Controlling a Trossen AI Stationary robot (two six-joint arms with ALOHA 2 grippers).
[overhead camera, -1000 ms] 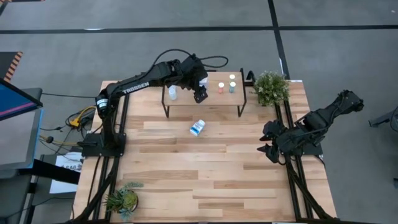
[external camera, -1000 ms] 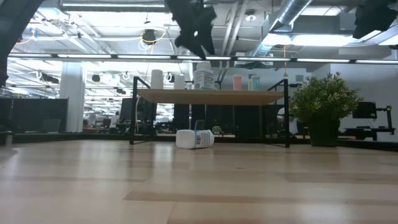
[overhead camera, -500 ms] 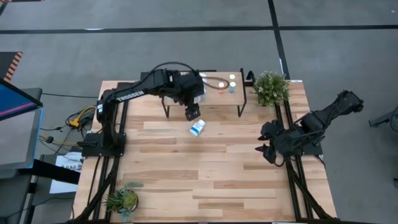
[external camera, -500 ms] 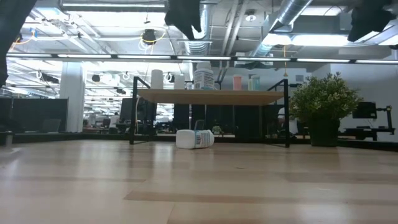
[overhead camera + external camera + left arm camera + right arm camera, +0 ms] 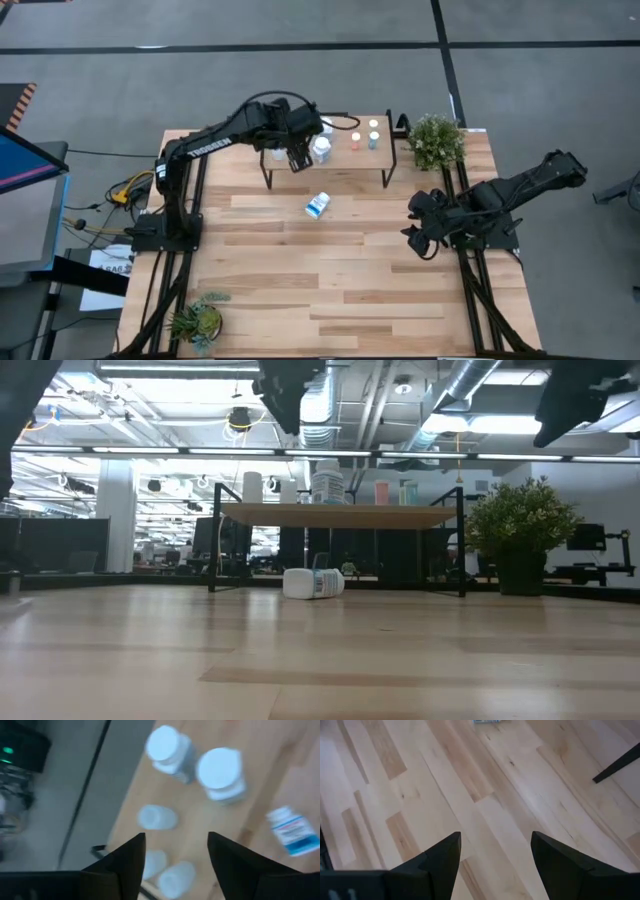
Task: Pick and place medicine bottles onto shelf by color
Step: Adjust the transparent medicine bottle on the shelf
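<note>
The shelf (image 5: 345,163) stands at the table's far side. On its top stand two bigger white bottles (image 5: 220,772) (image 5: 167,747), several tiny pale-capped bottles (image 5: 156,816) at its left end, and tiny orange and light-blue bottles at its right. One white bottle with a blue label (image 5: 317,205) lies on its side on the table in front of the shelf. My left gripper (image 5: 297,157) hovers open and empty above the shelf's left half. My right gripper (image 5: 415,226) hovers open and empty over the table's right part.
A potted green plant (image 5: 436,141) stands at the far right corner beside the shelf. A smaller plant (image 5: 198,320) stands at the near left corner. Bare plank tabletop (image 5: 330,280) lies between the shelf and the near edge.
My left gripper has risen above the shelf and gone toward the table's left, leaving a white bottle standing on the shelf's middle. My right gripper has gone a little toward the table's left.
</note>
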